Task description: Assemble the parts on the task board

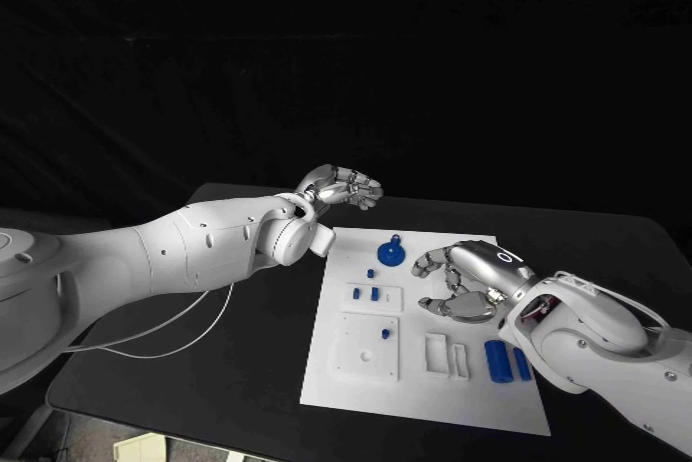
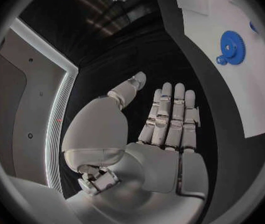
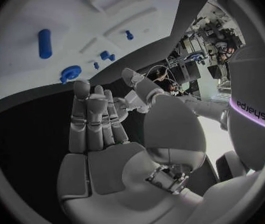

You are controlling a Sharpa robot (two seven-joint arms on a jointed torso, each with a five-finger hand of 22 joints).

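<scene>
The white task board (image 1: pixel 433 394) lies in the middle of the black table. A blue gear (image 1: pixel 391 252) sits near its far edge, with small blue parts (image 1: pixel 366 294) just in front of it. Two blue cylinders (image 1: pixel 505 361) lie at the board's right side. My right hand (image 1: pixel 464 280) hovers over the board's right half beside the gear, fingers apart, holding nothing. My left hand (image 1: pixel 340 189) is raised beyond the board's far left corner, also holding nothing. The left wrist view shows flat fingers (image 2: pixel 170 117) and the gear (image 2: pixel 233 47). The right wrist view shows its fingers (image 3: pixel 94 122), the gear (image 3: pixel 70 73) and a cylinder (image 3: pixel 44 43).
White raised fixtures (image 1: pixel 369 348) and a slotted block (image 1: pixel 447 354) stand on the board's near half. A white cable (image 1: pixel 180 327) loops over the table left of the board. Bare black table (image 1: pixel 606 247) lies to the right.
</scene>
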